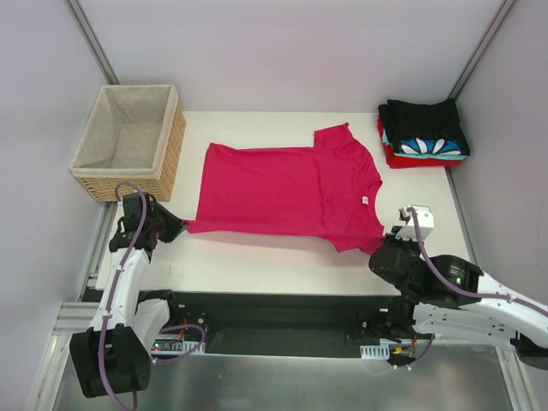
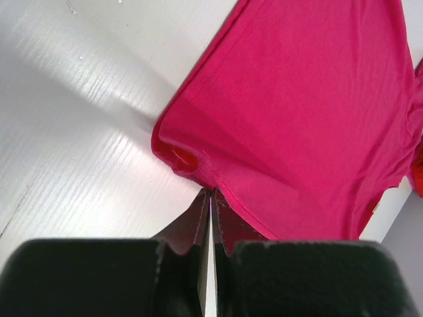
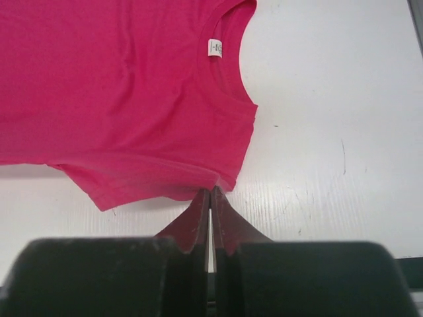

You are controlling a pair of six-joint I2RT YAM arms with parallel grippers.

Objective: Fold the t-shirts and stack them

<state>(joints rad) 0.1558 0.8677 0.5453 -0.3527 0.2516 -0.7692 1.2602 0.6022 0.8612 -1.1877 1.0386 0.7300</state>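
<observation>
The crimson-pink tee point(image 1: 282, 188) lies spread flat in the middle of the white desk point(image 1: 257, 261), unfolded. Its hem is toward the left and its neckline toward the right, with one short sleeve pointing to the far edge and the other to the near edge. A small white label point(image 3: 215, 47) shows inside the collar.

The left gripper point(image 1: 178, 227) sits low at the near-left hem corner. In its wrist view its jaws are pressed together and clamped on that corner, which is drawn to a small raised point with a shadow beneath it. The right gripper point(image 1: 387, 244) is at the near sleeve, close to the shoulder. It is likewise clenched, pinching the sleeve's edge at its fingertips point(image 3: 211, 191).

In the far right corner of the desk three folded shirts are stacked: a black shirt point(image 1: 424, 116) on top, a blue-white patterned shirt point(image 1: 428, 147) under it, and a red shirt point(image 1: 401, 160) at the bottom. A wicker basket point(image 1: 171, 154) with beige lining stands at the far left, apart from the tee.
</observation>
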